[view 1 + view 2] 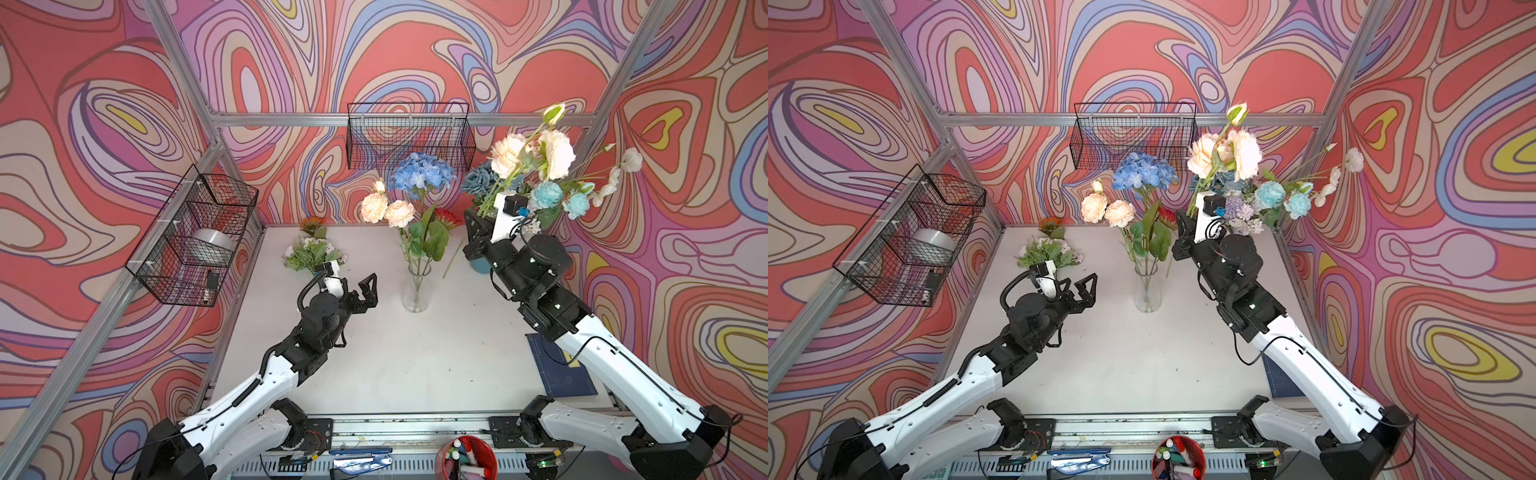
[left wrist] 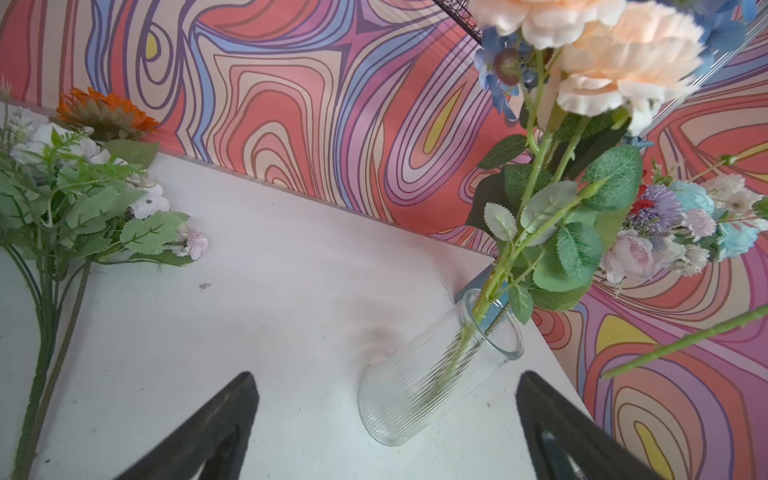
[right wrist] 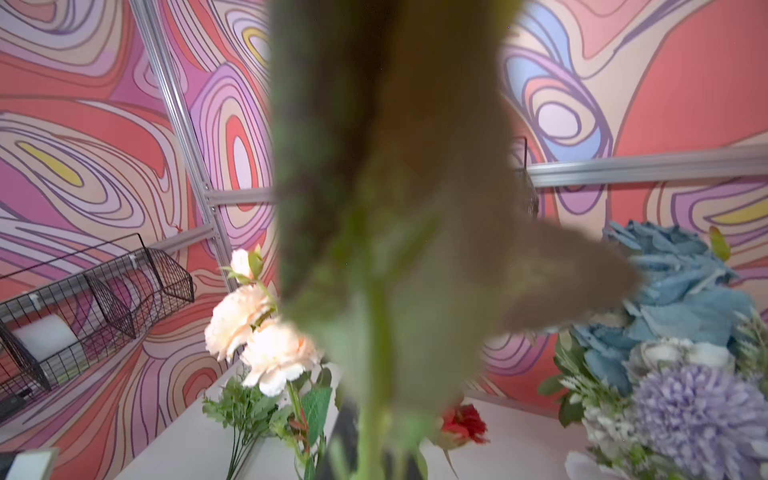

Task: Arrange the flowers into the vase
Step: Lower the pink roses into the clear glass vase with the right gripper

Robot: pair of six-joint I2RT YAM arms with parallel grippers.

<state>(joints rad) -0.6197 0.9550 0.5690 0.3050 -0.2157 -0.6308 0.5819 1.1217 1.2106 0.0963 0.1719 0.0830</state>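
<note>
A ribbed clear glass vase (image 1: 417,291) (image 2: 436,374) stands mid-table and holds a blue hydrangea (image 1: 422,172) and a stem of peach roses (image 1: 386,210). My left gripper (image 1: 369,293) (image 1: 1088,289) is open and empty, just left of the vase; its dark fingers (image 2: 216,428) flank the vase base in the left wrist view. My right gripper (image 1: 478,220) (image 1: 1185,226) is raised at the back right, shut on the green stem (image 3: 374,374) of a peach rose spray (image 1: 536,151). More flowers lie on the table: a white bunch (image 1: 309,251) and an orange sunflower (image 1: 312,224).
A blue pot (image 1: 480,264) behind the right arm holds teal, lilac and white blooms (image 1: 546,195). Wire baskets hang on the back wall (image 1: 409,133) and the left wall (image 1: 195,237). A blue book (image 1: 557,370) lies at the right; a red pen cup (image 1: 467,457) stands at the front.
</note>
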